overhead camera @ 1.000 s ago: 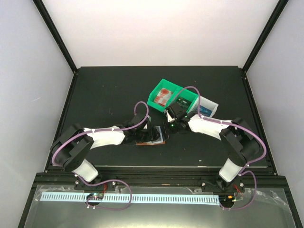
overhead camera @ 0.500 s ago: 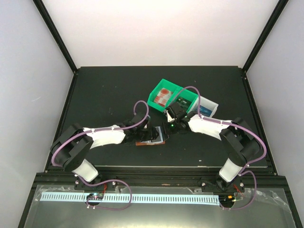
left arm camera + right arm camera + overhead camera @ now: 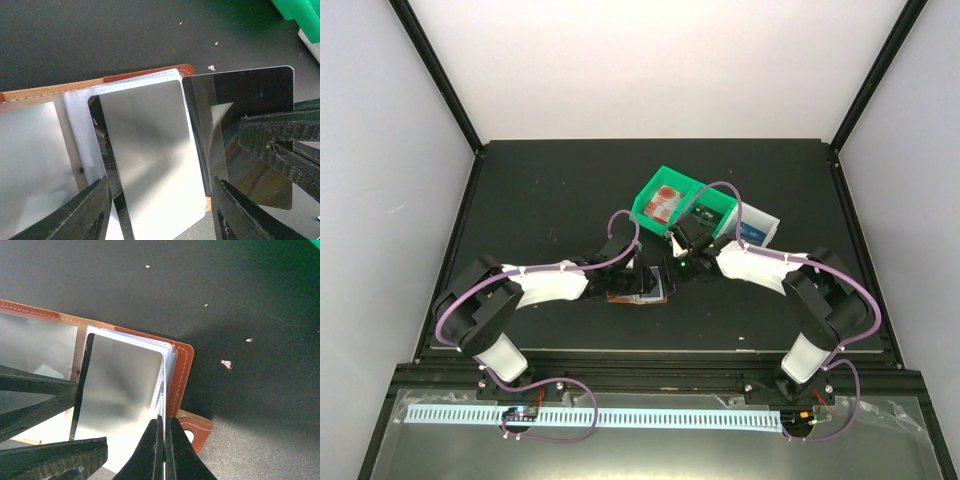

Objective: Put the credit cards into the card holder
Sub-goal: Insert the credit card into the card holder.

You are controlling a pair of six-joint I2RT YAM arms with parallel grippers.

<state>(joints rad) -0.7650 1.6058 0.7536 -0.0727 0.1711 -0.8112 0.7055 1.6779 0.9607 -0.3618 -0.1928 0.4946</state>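
The brown card holder (image 3: 620,297) lies open on the black table, and it also shows in the left wrist view (image 3: 145,76) and the right wrist view (image 3: 179,375). A dark glossy credit card (image 3: 145,150) lies in its clear sleeves, also seen in the right wrist view (image 3: 117,390). My left gripper (image 3: 160,210) is open, one finger each side of that card. My right gripper (image 3: 163,440) is shut on another dark glossy card and holds it up on edge. A red card (image 3: 666,200) lies in a green bin.
Two green bins (image 3: 655,212) (image 3: 715,212) and a white bin (image 3: 760,228) stand just behind the grippers. Both grippers (image 3: 632,275) (image 3: 676,262) crowd over the holder. The holder's strap with snap hole (image 3: 196,430) sticks out to the right. Black frame posts stand at the table's far corners.
My left arm has shifted slightly right and forward over the card holder. The right gripper has stayed where it was, still pinching the dark card.
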